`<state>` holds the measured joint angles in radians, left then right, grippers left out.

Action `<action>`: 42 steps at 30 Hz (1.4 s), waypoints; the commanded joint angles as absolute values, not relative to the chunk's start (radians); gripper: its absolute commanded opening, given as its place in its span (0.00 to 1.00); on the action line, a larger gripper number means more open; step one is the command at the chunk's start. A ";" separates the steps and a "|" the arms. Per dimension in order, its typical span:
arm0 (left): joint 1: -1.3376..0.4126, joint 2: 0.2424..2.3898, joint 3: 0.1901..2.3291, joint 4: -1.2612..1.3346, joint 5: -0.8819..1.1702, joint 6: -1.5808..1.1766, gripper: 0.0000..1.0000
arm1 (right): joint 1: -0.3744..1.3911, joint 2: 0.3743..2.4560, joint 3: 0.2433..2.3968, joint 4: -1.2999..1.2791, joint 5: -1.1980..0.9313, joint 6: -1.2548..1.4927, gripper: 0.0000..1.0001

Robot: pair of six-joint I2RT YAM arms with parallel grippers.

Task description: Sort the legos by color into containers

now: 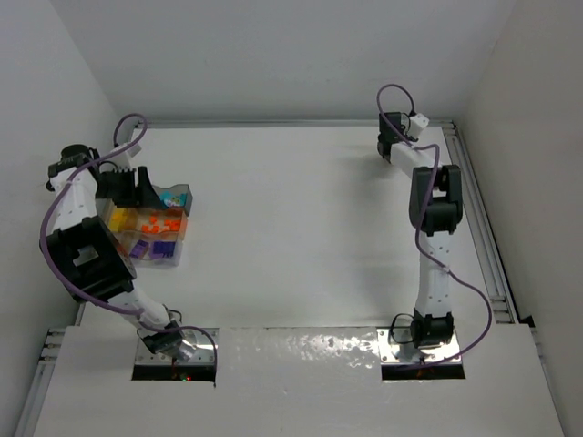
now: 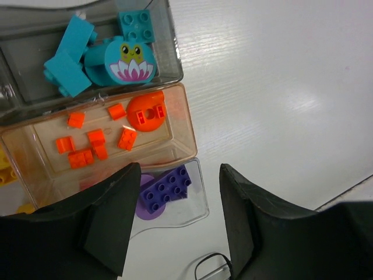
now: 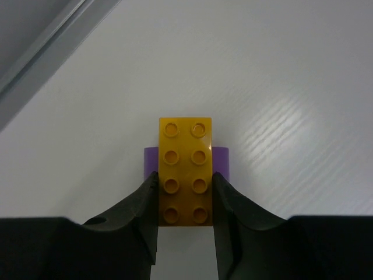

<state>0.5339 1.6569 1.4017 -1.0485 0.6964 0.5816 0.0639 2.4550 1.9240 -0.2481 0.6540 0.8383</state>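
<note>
The containers [image 1: 178, 195] sit at the table's far left, a clear divided tray [image 2: 180, 125]. Its compartments hold teal legos [image 2: 125, 58], orange legos [image 2: 145, 112] and a purple brick [image 2: 169, 188] on a purple disc; yellow shows at the tray's left edge [image 2: 6, 169]. My left gripper [image 2: 178, 216] hovers open over the tray's purple end, with nothing between its fingers. At the far right corner my right gripper [image 3: 185, 198] is shut on a yellow eight-stud brick [image 3: 185, 169], fingers pressed on both long sides. Under the brick lies a purple piece [image 3: 221, 160].
A metal rail [image 3: 46, 52] runs along the table edge close to the right gripper; in the top view it lines the right side [image 1: 478, 218]. White walls close in the back and both sides. A thin cable loop [image 2: 213, 265] lies near the left fingers.
</note>
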 commanded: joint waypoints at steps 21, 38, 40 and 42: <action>0.098 1.342 1.290 -0.721 1.057 1.215 0.81 | 0.624 1.882 1.278 0.568 -0.330 1.043 0.00; 0.008 1.286 1.160 -0.536 0.930 0.878 0.82 | 0.724 1.853 1.278 0.557 -0.242 1.032 0.00; 0.005 1.290 1.167 -0.529 0.911 0.861 0.80 | 0.729 1.853 1.284 0.561 -0.239 1.032 0.00; -0.029 1.293 1.167 -0.543 0.893 0.862 0.78 | 0.732 1.856 1.293 0.560 -0.238 1.035 0.00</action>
